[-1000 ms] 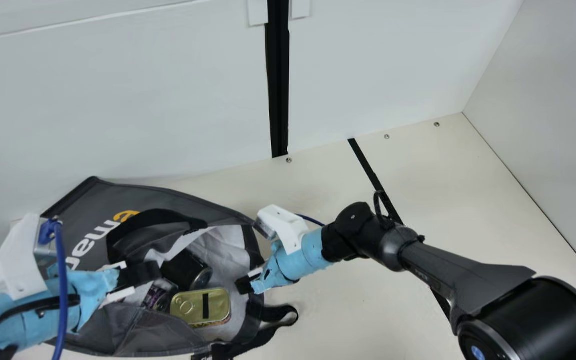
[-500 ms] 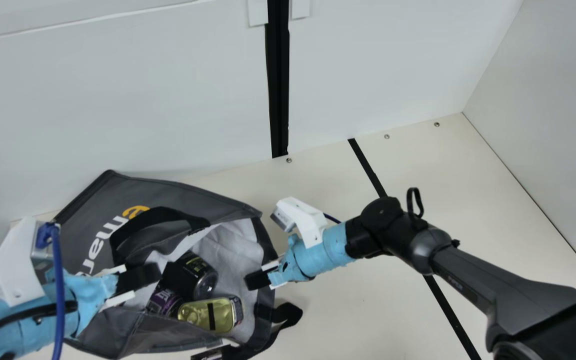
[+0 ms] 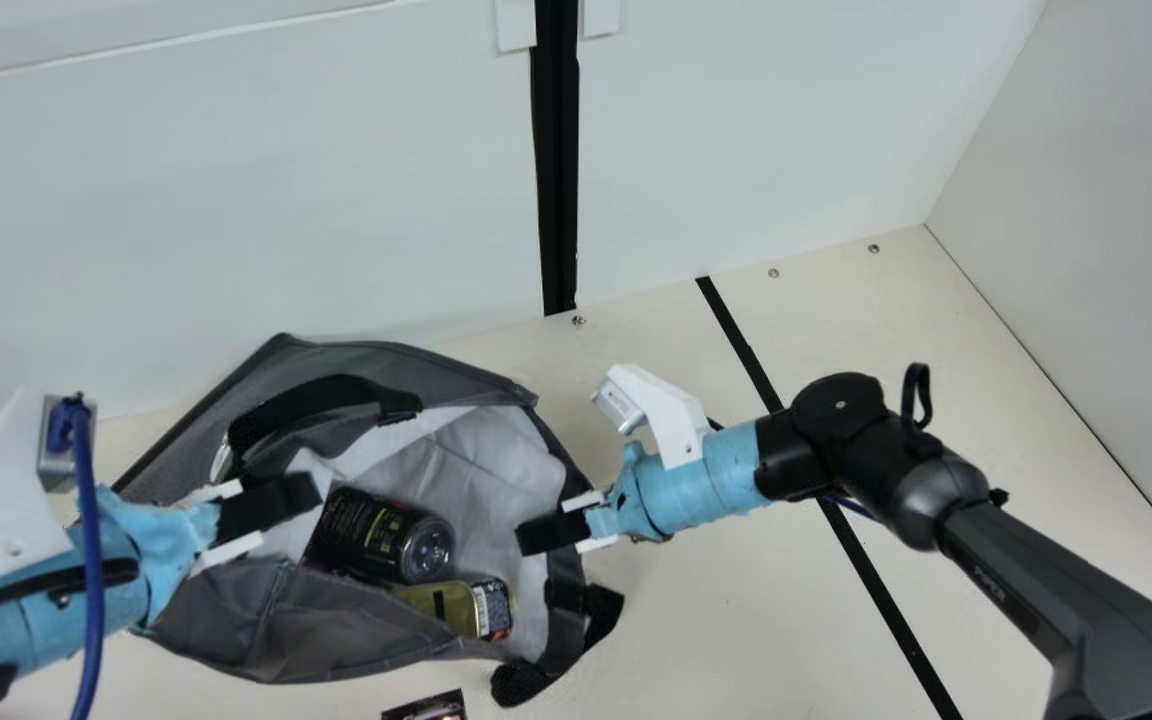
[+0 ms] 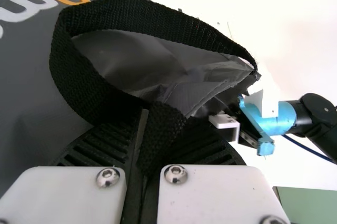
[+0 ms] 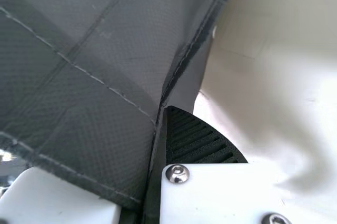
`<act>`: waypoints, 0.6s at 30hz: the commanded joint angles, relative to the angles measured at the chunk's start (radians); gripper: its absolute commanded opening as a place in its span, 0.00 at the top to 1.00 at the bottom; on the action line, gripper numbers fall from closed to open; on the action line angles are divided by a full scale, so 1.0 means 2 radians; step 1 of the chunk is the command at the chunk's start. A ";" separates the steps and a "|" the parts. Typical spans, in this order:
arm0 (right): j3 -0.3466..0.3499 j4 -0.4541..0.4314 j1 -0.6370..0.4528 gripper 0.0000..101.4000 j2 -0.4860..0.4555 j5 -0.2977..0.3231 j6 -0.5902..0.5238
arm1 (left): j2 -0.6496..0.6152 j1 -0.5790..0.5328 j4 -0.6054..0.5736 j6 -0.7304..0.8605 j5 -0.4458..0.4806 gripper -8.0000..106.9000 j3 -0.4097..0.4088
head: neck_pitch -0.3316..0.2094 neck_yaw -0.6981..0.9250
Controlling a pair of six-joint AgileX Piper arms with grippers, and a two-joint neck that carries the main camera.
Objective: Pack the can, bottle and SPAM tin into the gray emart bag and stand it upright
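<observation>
The gray emart bag (image 3: 276, 620) gapes toward the camera in the main view. Inside it the dark can (image 3: 386, 538) lies on its side, touching the gold-lidded SPAM tin (image 3: 456, 606). My left gripper (image 3: 311, 500) is at the bag's left; in the left wrist view the left gripper (image 4: 141, 155) is shut on a black strap (image 4: 95, 92) of the bag. At the bag's right rim is my right gripper (image 3: 526, 538); in the right wrist view the right gripper (image 5: 152, 161) is shut on the gray bag fabric (image 5: 79, 108).
A small dark printed item (image 3: 426, 708) lies at the front edge of the main view. A black strap end (image 3: 521, 682) trails on the cream table (image 3: 716, 620). White walls (image 3: 236, 200) rise behind the bag.
My right arm has moved right, and the bag's mouth has stretched and shifted with it. The can and tin have shifted right and tilted inside; the purple item beside them has gone out of sight.
</observation>
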 commanded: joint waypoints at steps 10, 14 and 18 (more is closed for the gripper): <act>-0.007 0.039 -0.007 1.00 -0.022 0.025 0.024 | 0.006 -0.008 0.030 -0.017 0.008 1.00 -0.053 | -0.011 0.000; -0.006 0.066 0.002 1.00 -0.031 0.025 0.035 | 0.009 -0.010 0.034 -0.015 0.012 1.00 -0.071 | -0.011 0.000; -0.006 0.096 0.013 1.00 -0.044 0.025 0.050 | 0.013 -0.012 0.031 -0.007 0.018 1.00 -0.088 | -0.011 0.000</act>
